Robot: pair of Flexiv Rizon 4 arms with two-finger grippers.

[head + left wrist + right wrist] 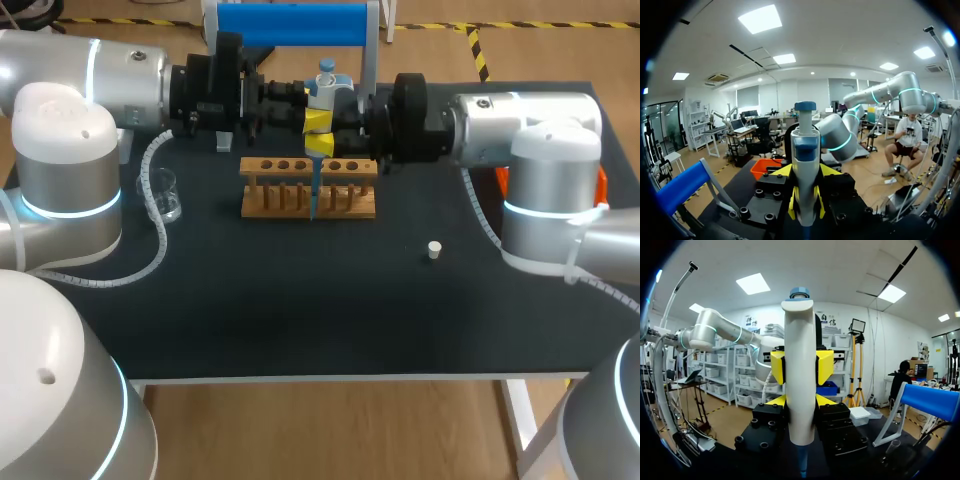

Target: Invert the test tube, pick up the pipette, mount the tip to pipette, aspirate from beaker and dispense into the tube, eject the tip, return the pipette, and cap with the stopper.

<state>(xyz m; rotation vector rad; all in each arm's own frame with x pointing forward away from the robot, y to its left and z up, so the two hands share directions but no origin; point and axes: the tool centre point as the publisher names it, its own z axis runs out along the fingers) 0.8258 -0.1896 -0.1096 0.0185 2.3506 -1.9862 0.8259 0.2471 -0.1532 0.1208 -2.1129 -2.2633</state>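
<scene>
Two grippers meet over the back middle of the table (300,320), and both have hold of the pipette (325,88), which stands upright between them. Our left gripper (318,120) comes in from the left and pinches the pipette's body higher up, one yellow fingertip on each side. Our right gripper (320,146) comes in from the right and pinches it just below, its fingertips also pressed against both sides. In each wrist view we see our own black fingers flanking the white body, with the other arm's yellow tips facing us from beyond it. The thin blue tip (313,195) is on the lower end and hangs straight down, its end showing in front of the middle of the wooden rack (350,200), which stands right under the grippers with a row of holes along its top. A glass beaker (165,196) stands to the rack's left, well apart from it. The small white stopper (433,250) sits on the dark table to the rack's front right, well apart. A stand (290,24) with a blue bar rises behind the grippers. Under our left wrist shows the pale grey foot of that stand.
</scene>
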